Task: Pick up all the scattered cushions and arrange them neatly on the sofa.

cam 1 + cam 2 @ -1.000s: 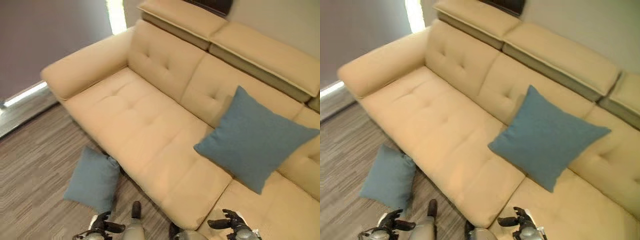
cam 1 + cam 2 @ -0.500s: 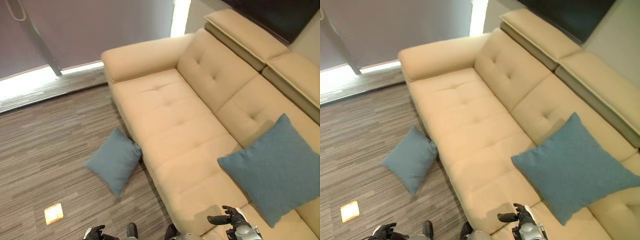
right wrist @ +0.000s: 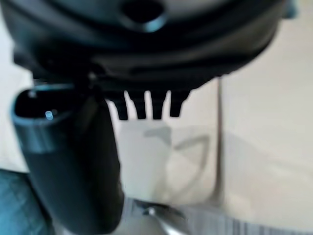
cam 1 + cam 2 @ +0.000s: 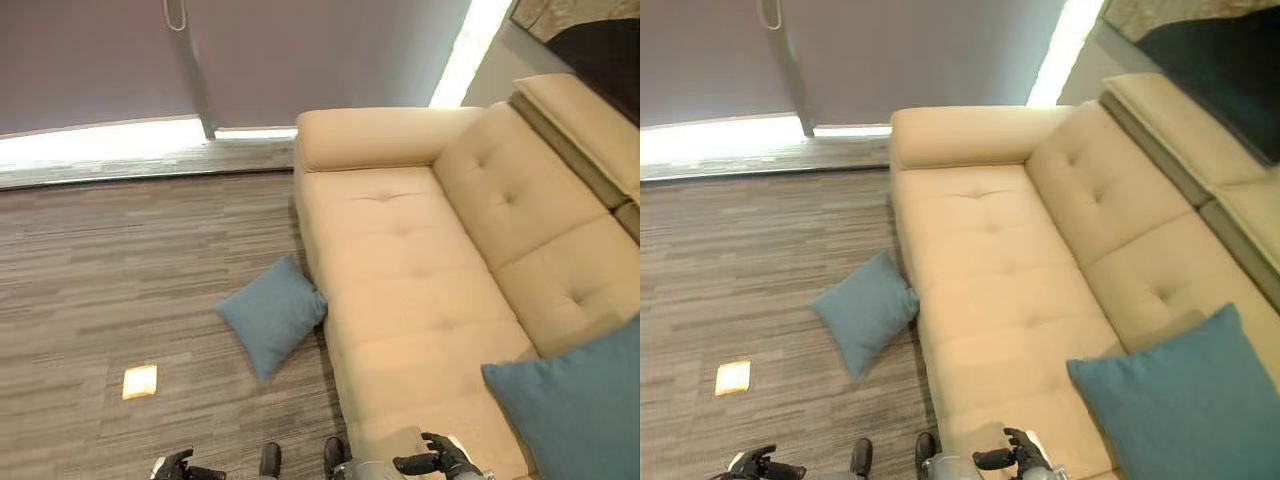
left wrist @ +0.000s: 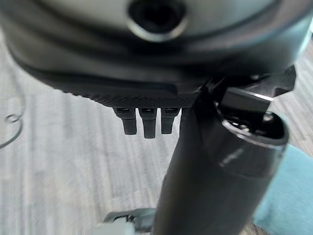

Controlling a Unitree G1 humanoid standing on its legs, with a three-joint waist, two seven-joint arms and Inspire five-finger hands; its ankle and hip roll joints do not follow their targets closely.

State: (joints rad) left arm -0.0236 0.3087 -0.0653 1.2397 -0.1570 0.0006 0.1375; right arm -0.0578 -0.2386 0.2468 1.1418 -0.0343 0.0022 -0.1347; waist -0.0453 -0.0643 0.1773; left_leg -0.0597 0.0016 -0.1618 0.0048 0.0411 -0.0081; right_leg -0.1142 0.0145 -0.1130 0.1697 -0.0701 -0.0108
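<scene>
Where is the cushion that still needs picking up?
The blue floor cushion lies on the wood floor left of centre in the head views, one corner touching the beige sofa's front edge, with a small yellow square nearby.

- No readable text, label, brand, number or sign is seen on the sofa (image 4: 420, 260), the blue cushions or the wood-grain floor (image 4: 110, 260).
- A small yellow patch (image 4: 139, 381) on the floor is seen blank.

Daylight glares along the window's (image 4: 100, 140) base; wrist views blur up close.
</scene>
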